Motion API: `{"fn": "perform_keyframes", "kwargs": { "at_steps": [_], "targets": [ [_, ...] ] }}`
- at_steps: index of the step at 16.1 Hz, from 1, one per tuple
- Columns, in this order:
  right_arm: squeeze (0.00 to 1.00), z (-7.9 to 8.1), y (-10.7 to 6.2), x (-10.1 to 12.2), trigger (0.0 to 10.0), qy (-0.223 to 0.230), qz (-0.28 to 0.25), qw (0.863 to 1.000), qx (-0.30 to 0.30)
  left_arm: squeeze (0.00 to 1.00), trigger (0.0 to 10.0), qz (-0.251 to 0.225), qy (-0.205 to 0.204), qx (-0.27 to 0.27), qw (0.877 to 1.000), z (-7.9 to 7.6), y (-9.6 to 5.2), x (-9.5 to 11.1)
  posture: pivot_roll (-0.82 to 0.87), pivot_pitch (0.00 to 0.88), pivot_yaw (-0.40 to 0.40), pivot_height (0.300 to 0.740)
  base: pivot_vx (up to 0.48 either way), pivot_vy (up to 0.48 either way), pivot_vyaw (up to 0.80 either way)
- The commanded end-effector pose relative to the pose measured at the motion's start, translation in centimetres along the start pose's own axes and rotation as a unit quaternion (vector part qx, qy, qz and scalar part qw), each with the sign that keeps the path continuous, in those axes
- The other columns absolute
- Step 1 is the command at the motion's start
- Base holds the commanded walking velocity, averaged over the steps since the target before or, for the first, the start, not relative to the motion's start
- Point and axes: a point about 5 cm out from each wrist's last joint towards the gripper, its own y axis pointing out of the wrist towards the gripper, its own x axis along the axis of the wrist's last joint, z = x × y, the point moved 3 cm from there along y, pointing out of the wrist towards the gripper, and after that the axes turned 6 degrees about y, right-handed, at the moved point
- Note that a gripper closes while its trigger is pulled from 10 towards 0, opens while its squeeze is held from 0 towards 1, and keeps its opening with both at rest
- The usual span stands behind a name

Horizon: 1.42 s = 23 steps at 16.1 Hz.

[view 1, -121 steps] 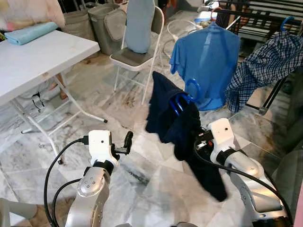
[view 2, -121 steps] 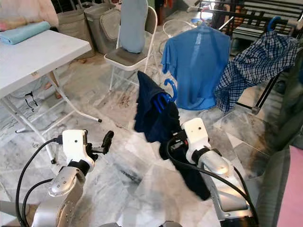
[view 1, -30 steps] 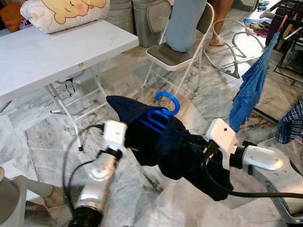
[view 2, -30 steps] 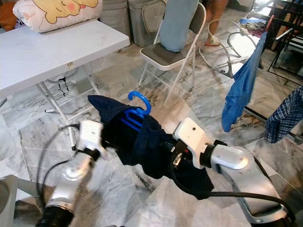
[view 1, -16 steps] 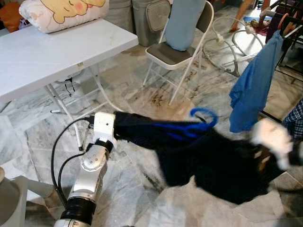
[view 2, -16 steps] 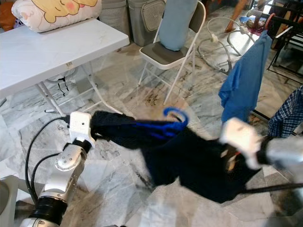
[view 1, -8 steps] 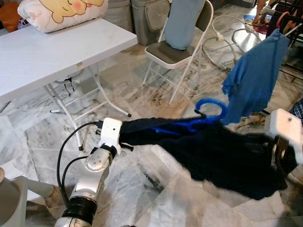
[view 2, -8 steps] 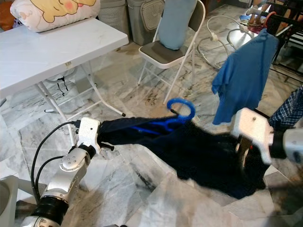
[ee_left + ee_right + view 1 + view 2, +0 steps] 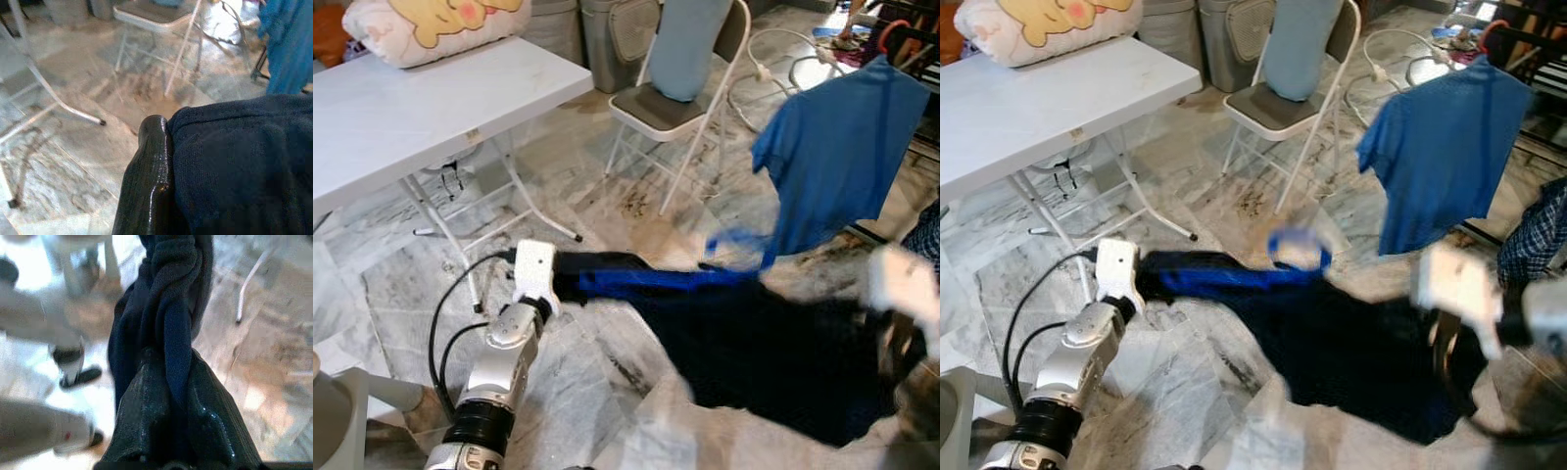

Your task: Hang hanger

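Observation:
A dark navy garment [image 9: 773, 343] hangs stretched low over the floor between my two grippers. Inside it is a blue hanger [image 9: 646, 282], whose hook [image 9: 739, 247] pokes up, blurred. My left gripper [image 9: 563, 284] is shut on the garment's left end; in the left wrist view the navy cloth [image 9: 239, 156] presses against one black finger [image 9: 151, 171]. My right gripper [image 9: 1445, 343], blurred at the right, is shut on the other end; in the right wrist view its fingers [image 9: 146, 416] clamp a twisted bunch of the cloth [image 9: 171, 323].
A white folding table [image 9: 411, 108] with a cushion [image 9: 431, 24] stands at the left. Behind it is a folding chair [image 9: 675, 108] draped in light blue. A blue T-shirt [image 9: 842, 157] and a plaid shirt [image 9: 1538, 235] hang on a rack at the right. Bins [image 9: 617, 39] stand at the back.
My grippers have moved apart, pulling the bunched garment out flat between the grippers. In the last half second the garment and hanger have sunk lower.

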Motion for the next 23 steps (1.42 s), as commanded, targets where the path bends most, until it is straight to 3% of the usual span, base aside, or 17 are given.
{"fn": "perform_keyframes", "kwargs": {
  "at_steps": [1, 5, 6, 7, 10, 11, 13, 15, 19, 21, 23],
  "targets": [
    [0.00, -0.7, -1.1, 2.6, 10.0, -0.016, -0.054, 0.998, -0.019, 0.00, 0.0, 0.036, -0.004, 0.004, 0.999, 0.4, -0.6, -1.9, -0.25, 0.102, 0.092, 0.740, 0.000, 0.000, 0.00],
    [0.00, -1.7, -0.8, 3.9, 10.0, 0.008, -0.111, 0.993, -0.043, 0.00, 0.0, 0.043, -0.010, -0.018, 0.999, -1.0, -0.8, -2.3, -0.24, 0.099, 0.086, 0.740, 0.000, 0.000, 0.00],
    [0.00, -2.0, 0.1, 4.2, 10.0, 0.013, -0.129, 0.990, -0.058, 0.00, 9.9, 0.035, -0.010, -0.021, 0.999, -1.3, -0.8, -2.0, -0.24, 0.099, 0.086, 0.740, 0.000, 0.000, 0.00],
    [0.00, -2.2, 1.2, 4.3, 10.0, 0.012, -0.143, 0.987, -0.076, 1.00, 10.0, 0.017, -0.017, -0.016, 1.000, -1.5, -0.8, -1.4, -0.23, 0.099, 0.085, 0.740, 0.000, 0.000, 0.00],
    [0.00, -3.0, 4.7, 3.8, 10.0, 0.022, -0.158, 0.978, -0.135, 1.00, 10.0, -0.041, -0.016, -0.018, 0.999, -2.1, -1.1, 0.5, -0.21, 0.097, 0.081, 0.740, 0.000, 0.000, 0.00],
    [0.00, -2.7, 7.2, 3.6, 10.0, 0.047, -0.170, 0.974, -0.145, 1.00, 10.0, -0.076, -0.009, -0.022, 0.997, -2.6, -1.4, 1.7, -0.20, 0.096, 0.080, 0.740, 0.000, 0.000, 0.00],
    [0.00, -2.1, 9.0, 2.8, 10.0, 0.069, -0.170, 0.974, -0.134, 1.00, 10.0, -0.114, -0.008, -0.047, 0.992, -3.5, -2.0, 2.9, -0.18, 0.094, 0.080, 0.740, 0.000, 0.000, 0.00],
    [0.00, -2.1, 10.3, 1.8, 10.0, 0.049, -0.136, 0.980, -0.139, 1.00, 10.0, -0.117, 0.013, -0.095, 0.989, -4.6, -2.8, 3.0, -0.17, 0.096, 0.077, 0.740, 0.000, 0.000, 0.00],
    [0.00, -4.0, 11.0, 1.5, 10.0, 0.017, -0.111, 0.978, -0.173, 1.00, 10.0, -0.103, 0.054, -0.149, 0.982, -5.7, -4.4, 1.7, -0.15, 0.097, 0.071, 0.740, 0.000, 0.000, 0.00],
    [0.00, -5.2, 11.0, 1.2, 10.0, -0.008, -0.096, 0.973, -0.208, 1.00, 10.0, -0.110, 0.056, -0.152, 0.981, -5.6, -4.8, 1.9, -0.15, 0.097, 0.067, 0.740, 0.000, 0.000, 0.00],
    [0.00, -5.4, 11.1, 1.0, 10.0, -0.023, -0.091, 0.975, -0.200, 1.00, 10.0, -0.129, 0.066, -0.136, 0.980, -4.7, -5.1, 2.7, -0.15, 0.100, 0.065, 0.740, 0.000, 0.000, 0.00]
  ]
}}
